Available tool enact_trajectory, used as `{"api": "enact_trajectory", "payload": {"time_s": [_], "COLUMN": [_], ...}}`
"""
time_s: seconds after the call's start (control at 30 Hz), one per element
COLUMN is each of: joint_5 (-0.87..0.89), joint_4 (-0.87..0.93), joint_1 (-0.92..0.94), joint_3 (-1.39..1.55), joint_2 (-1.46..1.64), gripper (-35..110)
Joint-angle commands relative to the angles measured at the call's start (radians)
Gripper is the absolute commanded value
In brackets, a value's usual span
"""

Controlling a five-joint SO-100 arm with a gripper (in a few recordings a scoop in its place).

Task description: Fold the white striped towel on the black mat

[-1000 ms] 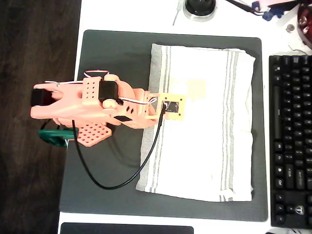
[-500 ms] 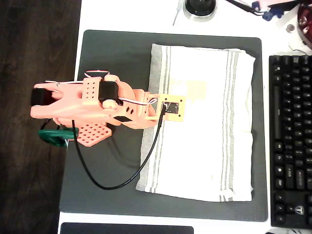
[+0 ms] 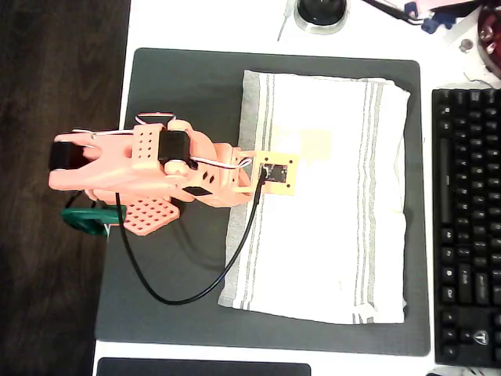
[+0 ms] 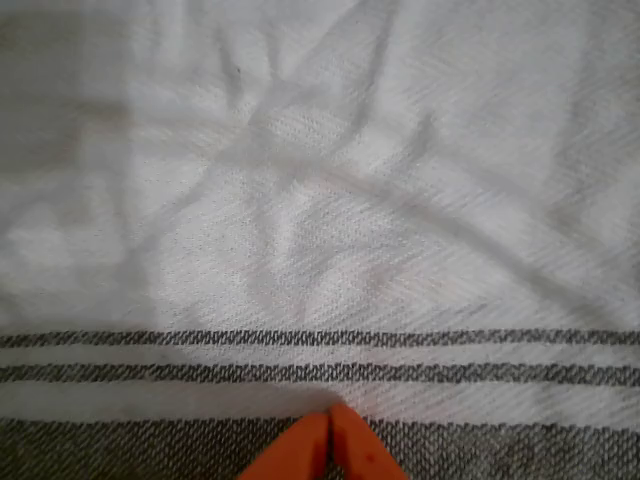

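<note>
The towel (image 3: 321,196) lies spread flat on the mat (image 3: 180,86), taking up the mat's right half in the overhead view, with its long sides running top to bottom. Groups of thin grey stripes run near its left and right edges, and its surface is lightly wrinkled. A bare strip of mat shows on every side of it, widest on the left.

The orange arm (image 3: 141,172) reaches in from the left across the mat, and its wrist sits over the towel's left striped edge, about halfway down that edge. A black cable (image 3: 188,294) loops from the wrist down over the mat and back toward the arm's base.

In the wrist view the end effector (image 4: 330,445) shows as two orange tips at the bottom edge, pressed together with no cloth between them. They point at the grey woven band along the towel's edge, just below two thin dark stripes; whether the tips touch the fabric or sit just above it is hard to tell from this angle.

A black keyboard (image 3: 470,227) lies on the white tabletop (image 3: 211,23) just right of the mat, apart from the towel.
</note>
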Motion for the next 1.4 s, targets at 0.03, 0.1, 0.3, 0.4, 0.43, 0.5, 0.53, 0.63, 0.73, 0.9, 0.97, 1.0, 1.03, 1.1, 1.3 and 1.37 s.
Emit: {"api": "enact_trajectory", "payload": {"time_s": [0.03, 0.1, 0.3, 0.4, 0.43, 0.5, 0.53, 0.63, 0.73, 0.9, 0.97, 1.0, 1.03, 1.1, 1.3, 1.37], "joint_5": [-0.015, -0.015, -0.015, -0.015, -0.015, -0.015, -0.015, -0.015, -0.015, -0.012, -0.017, -0.046, -0.081, -0.061, 0.048, 0.086], "joint_4": [0.028, 0.028, 0.028, 0.028, 0.028, 0.028, 0.028, 0.028, 0.028, 0.028, 0.029, 0.032, 0.035, 0.014, -0.095, -0.184], "joint_1": [-0.011, -0.011, -0.011, -0.011, -0.015, -0.02, -0.02, -0.02, -0.023, -0.031, -0.038, -0.04, -0.041, -0.054, -0.146, -0.184], "joint_3": [0.023, 0.023, 0.023, 0.023, 0.023, 0.023, 0.023, 0.023, 0.023, 0.023, 0.023, 0.023, 0.023, 0.009, -0.261, -0.337], "joint_2": [0.023, 0.023, 0.023, 0.023, 0.023, 0.023, 0.023, 0.023, 0.023, 0.023, 0.023, 0.023, 0.023, 0.023, -0.117, -0.258], "gripper": [1, 1, 1, 1, 1, 1, 1, 1, 1, 0, 0, 0, 0, 0, 0, 0]}}
